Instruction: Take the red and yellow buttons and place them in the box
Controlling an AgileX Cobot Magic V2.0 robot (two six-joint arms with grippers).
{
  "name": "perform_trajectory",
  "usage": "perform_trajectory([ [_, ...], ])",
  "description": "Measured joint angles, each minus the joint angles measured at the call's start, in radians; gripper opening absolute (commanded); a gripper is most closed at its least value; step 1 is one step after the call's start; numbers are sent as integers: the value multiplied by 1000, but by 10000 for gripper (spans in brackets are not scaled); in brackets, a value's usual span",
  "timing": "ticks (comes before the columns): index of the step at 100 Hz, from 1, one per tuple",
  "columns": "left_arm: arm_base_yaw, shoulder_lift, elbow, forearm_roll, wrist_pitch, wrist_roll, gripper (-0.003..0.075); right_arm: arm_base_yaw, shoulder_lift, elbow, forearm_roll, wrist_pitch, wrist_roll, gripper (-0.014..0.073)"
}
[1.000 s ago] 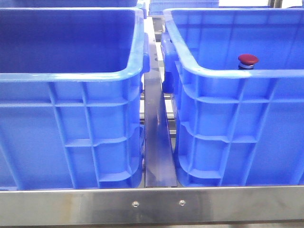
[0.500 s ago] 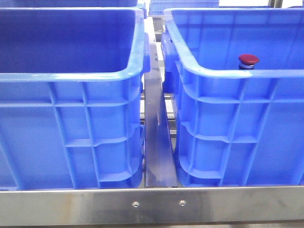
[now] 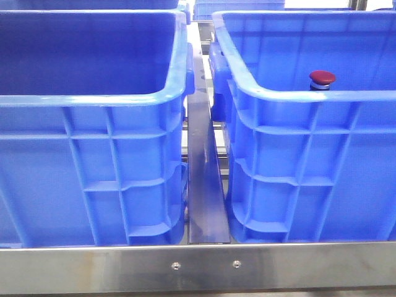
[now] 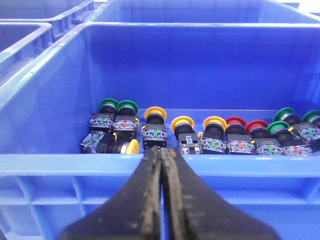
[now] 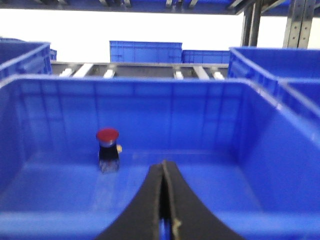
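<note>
A red button (image 3: 322, 77) stands upright inside the right blue crate (image 3: 297, 94); the right wrist view shows it (image 5: 107, 136) on that crate's floor (image 5: 210, 180) with something yellow just behind it. My right gripper (image 5: 163, 166) is shut and empty, above the crate's near rim, apart from the button. The left wrist view shows another blue crate (image 4: 60, 162) holding a row of yellow buttons (image 4: 182, 123), red buttons (image 4: 234, 121) and green buttons (image 4: 108, 104). My left gripper (image 4: 162, 151) is shut and empty over its near rim. Neither gripper shows in the front view.
The left blue crate (image 3: 93, 99) stands beside the right one, a steel rail (image 3: 204, 185) between them and a steel bar (image 3: 204, 266) across the front. Its floor is hidden in the front view. More blue crates (image 5: 145, 51) stand behind.
</note>
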Motion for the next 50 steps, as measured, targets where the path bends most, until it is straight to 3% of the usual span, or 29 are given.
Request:
perform_trajectory([
  [50, 0, 0, 0, 0, 9, 0, -20, 0, -9, 38, -28, 49, 37, -74],
])
